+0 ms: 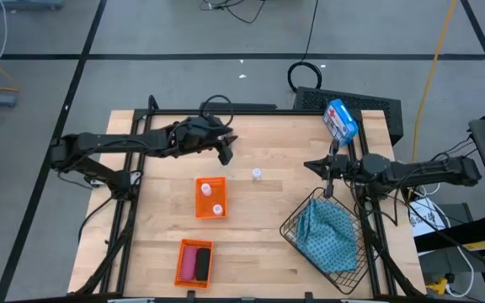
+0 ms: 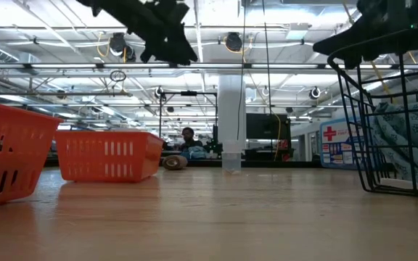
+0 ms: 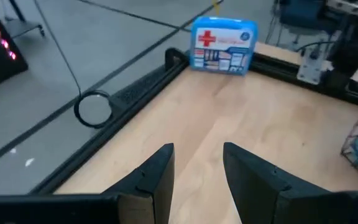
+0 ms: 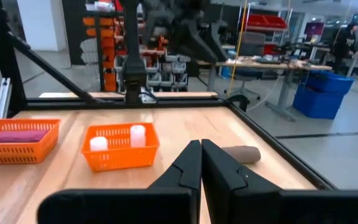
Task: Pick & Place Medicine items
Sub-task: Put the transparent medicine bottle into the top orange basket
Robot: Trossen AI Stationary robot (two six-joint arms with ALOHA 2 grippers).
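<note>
My left gripper point(image 1: 226, 155) point(image 3: 197, 150) hangs open, high above the far-left part of the table, touching nothing. The brown cylinder point(image 4: 241, 154) point(image 2: 174, 162) lies on its side on the wood; in the high view the left gripper covers it. One white vial point(image 1: 257, 174) point(image 2: 231, 159) stands alone mid-table. Two white vials point(image 4: 115, 138) stand in an orange basket point(image 1: 210, 198). The pink and black cylinders point(image 1: 195, 261) lie in a second orange basket point(image 1: 180, 268) at the near edge. My right gripper point(image 1: 314, 166) point(image 4: 201, 147) is shut and empty, right of the lone vial.
A blue-and-white box with a red cross point(image 1: 340, 119) point(image 3: 224, 45) stands at the far-right corner. A black wire basket point(image 1: 291, 225) holding blue cloth point(image 1: 328, 236) fills the near-right area. Bare wood lies between the orange baskets and the wire basket.
</note>
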